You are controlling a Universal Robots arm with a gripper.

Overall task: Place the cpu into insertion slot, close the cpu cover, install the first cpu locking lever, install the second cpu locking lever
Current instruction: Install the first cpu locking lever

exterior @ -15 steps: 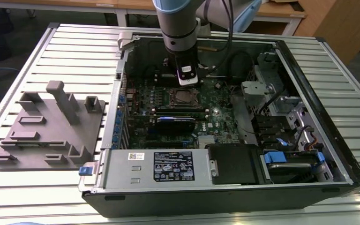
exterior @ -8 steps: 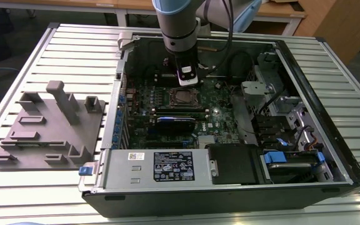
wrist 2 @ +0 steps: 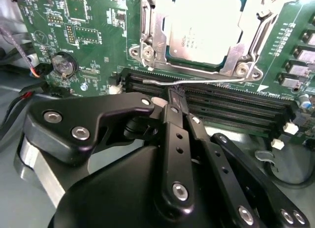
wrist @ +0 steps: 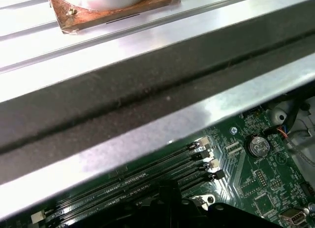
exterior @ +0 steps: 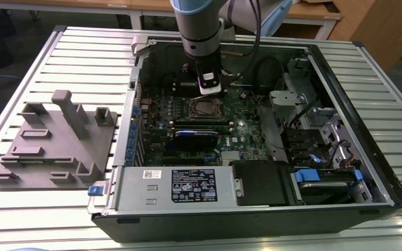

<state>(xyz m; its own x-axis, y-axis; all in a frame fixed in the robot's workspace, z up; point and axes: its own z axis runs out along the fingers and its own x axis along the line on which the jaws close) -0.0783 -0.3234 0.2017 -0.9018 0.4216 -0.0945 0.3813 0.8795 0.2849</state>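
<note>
Exterior overhead, both wrist views near motherboard (wrist 2: 98,41)

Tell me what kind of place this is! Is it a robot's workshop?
Most likely a robotics lab or workshop. A robot arm reaches into an open computer case lying on a slatted metal table, a grey fixture block lies beside the case, and wooden desks stand behind.

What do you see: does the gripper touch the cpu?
Apart. In the second wrist view the gripper ends over the memory slots, and the locking lever lies between it and the cpu.
</note>
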